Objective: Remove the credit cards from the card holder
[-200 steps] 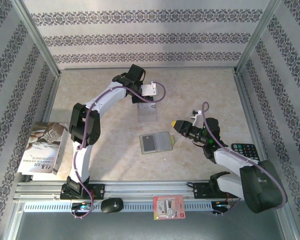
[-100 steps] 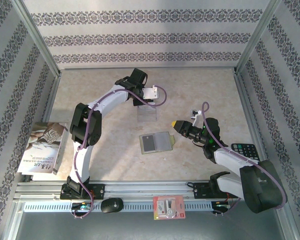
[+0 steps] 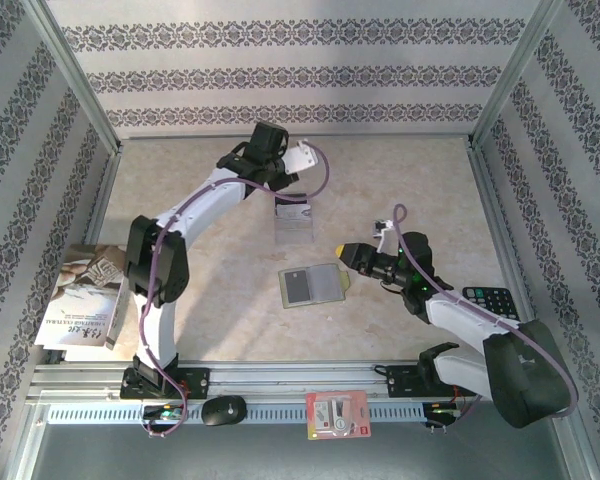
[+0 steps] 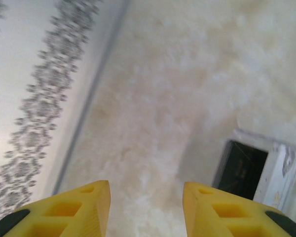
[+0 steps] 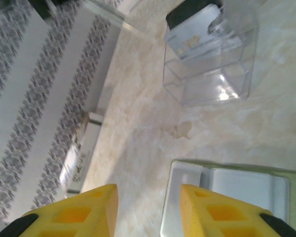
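The card holder (image 3: pixel 315 285) lies open mid-counter, long axis left to right, a dark credit card (image 3: pixel 298 287) on its left half; the right jaws, parted and empty, hover at its far right corner, the nearer pair; the left jaws, likewise parted and empty, hang near the far edge.

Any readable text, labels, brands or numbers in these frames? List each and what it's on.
No text can be read in any view.
Beige paperback book: cover title, too small to read.
Red-and-white packet: print too small to read.
Black calculator: key markings too small to read.
Silver-grey card in the clear plastic box: gold marking, blurred.
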Robot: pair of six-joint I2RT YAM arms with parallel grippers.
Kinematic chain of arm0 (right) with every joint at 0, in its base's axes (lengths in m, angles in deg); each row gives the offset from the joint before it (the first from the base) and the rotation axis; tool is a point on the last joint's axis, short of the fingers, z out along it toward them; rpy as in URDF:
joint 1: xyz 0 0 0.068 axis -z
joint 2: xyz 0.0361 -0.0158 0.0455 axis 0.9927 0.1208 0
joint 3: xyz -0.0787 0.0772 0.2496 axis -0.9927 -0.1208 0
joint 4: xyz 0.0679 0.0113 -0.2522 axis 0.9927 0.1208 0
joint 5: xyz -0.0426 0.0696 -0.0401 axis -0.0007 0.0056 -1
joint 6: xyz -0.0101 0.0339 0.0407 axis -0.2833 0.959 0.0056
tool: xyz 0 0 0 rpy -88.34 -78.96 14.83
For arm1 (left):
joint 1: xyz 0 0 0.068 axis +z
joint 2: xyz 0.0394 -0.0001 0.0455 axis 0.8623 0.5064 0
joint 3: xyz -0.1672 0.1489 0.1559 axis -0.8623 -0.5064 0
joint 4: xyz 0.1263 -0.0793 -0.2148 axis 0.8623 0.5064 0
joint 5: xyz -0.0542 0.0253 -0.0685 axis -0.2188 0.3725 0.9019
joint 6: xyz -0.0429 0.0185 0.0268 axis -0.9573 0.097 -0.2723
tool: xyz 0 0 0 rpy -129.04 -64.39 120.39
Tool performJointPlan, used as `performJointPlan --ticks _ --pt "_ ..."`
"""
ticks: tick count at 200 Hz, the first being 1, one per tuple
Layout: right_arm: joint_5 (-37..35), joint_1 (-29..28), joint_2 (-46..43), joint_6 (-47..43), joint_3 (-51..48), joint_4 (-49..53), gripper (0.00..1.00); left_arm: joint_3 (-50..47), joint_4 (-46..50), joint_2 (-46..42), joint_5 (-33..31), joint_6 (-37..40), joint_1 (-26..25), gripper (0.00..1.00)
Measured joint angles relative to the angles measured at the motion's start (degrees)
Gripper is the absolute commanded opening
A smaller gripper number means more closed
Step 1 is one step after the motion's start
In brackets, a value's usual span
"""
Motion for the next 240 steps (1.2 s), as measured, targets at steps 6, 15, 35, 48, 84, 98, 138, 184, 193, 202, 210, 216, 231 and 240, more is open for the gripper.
performJointPlan --ticks 6,15,35,48,84,98,138,184,193,202,210,216,231,240 --pt "-0.79 -1.46 0.0 -1.25 1.11 1.92 0.39 -1.2 -1.51 -2.21 -0.02 -2.67 0.0 0.43" --pt "-2.32 -3.82 0.04 -3.8 3.02 5.14 0.4 -3.78 -3.76 -5.86 -0.17 -6.75 0.0 0.45" --pt "-6.56 -9.11 1.01 -9.22 7.26 12.15 0.42 -12.28 -8.41 -15.28 -0.63 -17.88 0.0 0.46" --pt "-9.88 -12.68 2.6 -12.94 9.94 16.55 0.42 -19.04 -11.13 -21.0 -1.14 -25.97 0.0 0.46" --pt "-20.22 -23.21 10.36 -23.08 17.84 28.09 0.42 -46.01 -19.63 -34.62 -1.73 -48.72 0.81 0.45" --pt "-23.82 -26.56 14.03 -26.25 21.11 31.45 0.42 -55.25 -20.5 -37.48 -1.73 -55.08 1.27 0.44" --pt "-31.3 -31.34 24.94 -33.03 28.98 37.18 0.42 -70.38 -20.59 -46.12 -1.66 -66.2 1.57 0.45" --pt "-38.16 -34.88 33.16 -36.87 33.73 41.79 0.4 -73.7 -20.79 -52.37 -1.7 -70.12 1.57 0.45" --pt "-39.06 -35.26 33.57 -37.29 33.94 42.23 0.38 -73.7 -20.79 -52.54 -1.7 -70.27 1.57 0.45" --pt "-39.82 -35.58 33.86 -37.75 34.49 42.66 0.36 -73.72 -20.79 -52.59 -1.7 -70.31 1.57 0.45" --pt "-40.57 -35.71 34.12 -38.05 34.86 43.06 0.34 -73.72 -20.79 -52.59 -1.68 -70.31 1.57 0.45" --pt "-41.11 -36.04 34.36 -38.18 35.17 43.36 0.32 -73.75 -20.79 -52.59 -1.68 -70.31 1.57 0.45" --pt "-42.32 -36.3 34.73 -38.49 35.5 43.5 0.22 -73.85 -20.79 -52.59 -1.57 -70.31 1.57 0.45" --pt "-42.91 -36.3 34.75 -38.34 35.52 43.47 0.16 -73.99 -20.83 -52.59 -1.25 -70.31 1.57 0.45"
